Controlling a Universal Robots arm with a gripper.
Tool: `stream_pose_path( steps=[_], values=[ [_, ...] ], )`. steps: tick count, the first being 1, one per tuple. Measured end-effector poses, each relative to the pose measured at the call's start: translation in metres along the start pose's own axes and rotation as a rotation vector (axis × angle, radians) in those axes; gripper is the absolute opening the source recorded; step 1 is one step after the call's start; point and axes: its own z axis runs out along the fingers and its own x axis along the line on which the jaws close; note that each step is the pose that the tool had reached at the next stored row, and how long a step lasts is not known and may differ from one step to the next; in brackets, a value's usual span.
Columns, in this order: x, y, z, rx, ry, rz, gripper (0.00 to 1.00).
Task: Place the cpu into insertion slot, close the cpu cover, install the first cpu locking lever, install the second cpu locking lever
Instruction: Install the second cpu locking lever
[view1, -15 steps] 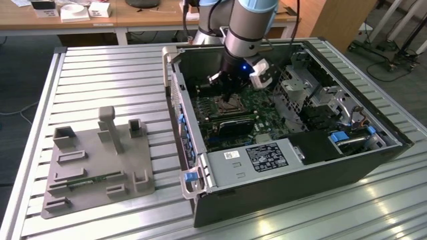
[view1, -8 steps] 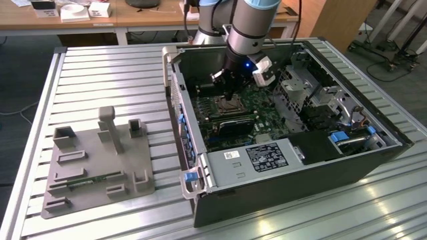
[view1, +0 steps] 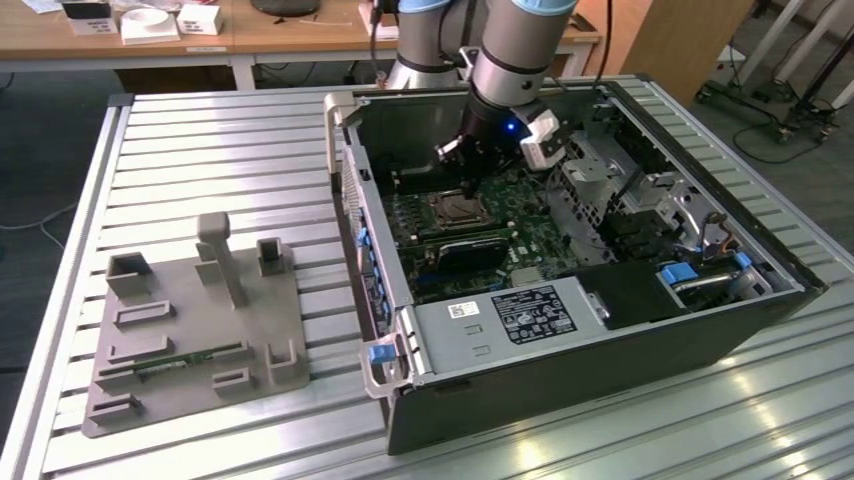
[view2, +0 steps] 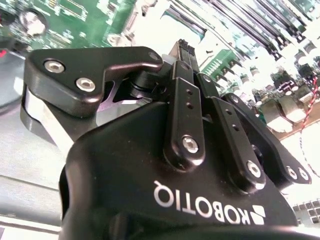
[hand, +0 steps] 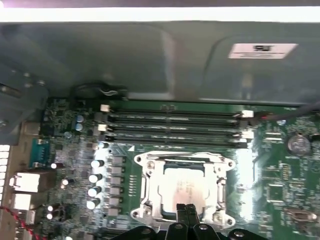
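Cpu (hand: 184, 189) sits in the insertion slot (hand: 145, 187); we see the gripper (hand: 186, 212), fingers together, directly over its near edge.

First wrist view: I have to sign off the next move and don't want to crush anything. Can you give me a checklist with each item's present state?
1. The cpu lies flat in the insertion slot: ok.
2. The cpu cover is down, framing the chip: ok.
3. Locking levers latched: cannot tell.
4. The gripper is at the socket's near edge with fingertips shut and nothing seen between them: ok.
5. The memory slots lie beyond the socket, apart from the gripper: ok.
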Motion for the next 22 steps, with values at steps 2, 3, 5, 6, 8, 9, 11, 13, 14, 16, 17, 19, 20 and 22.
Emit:
stream_pose_path(
  steps=[2,3,5,6,8,9,11,13,14,16,17,19,20,22],
  values=[
    [-0.0031,0.0002,-0.002,0.0011,0.0015,0.001,0.1],
    [-0.0043,0.0003,-0.0029,0.0015,0.0021,0.001,0.1],
    [-0.0066,0.0003,-0.0035,0.0018,0.0027,0.001,0.1],
    [-0.0074,0.0,-0.0037,0.002,0.003,0.001,0.1],
    [-0.0092,-0.001,-0.0041,0.0024,0.0036,0.002,0.1],
    [-0.0097,-0.0019,-0.0042,0.0023,0.0037,0.003,0.1],
    [-0.01,-0.0046,-0.0045,0.0028,0.0037,0.005,0.1],
    [-0.0101,-0.007,-0.0047,0.0042,0.0035,0.007,0.1],
    [-0.0101,-0.0081,-0.0049,0.0054,0.0035,0.008,0.1],
    [-0.0101,-0.0108,-0.0053,0.0093,0.0035,0.009,0.1],
    [-0.01,-0.0124,-0.0055,0.0126,0.0037,0.009,0.1],
    [-0.0099,-0.016,-0.0059,0.0183,0.0038,0.009,0.1],
    [-0.0099,-0.0173,-0.006,0.02,0.0039,0.008,0.1],
    [-0.0098,-0.0189,-0.0061,0.024,0.004,0.008,0.1]
  ],
)
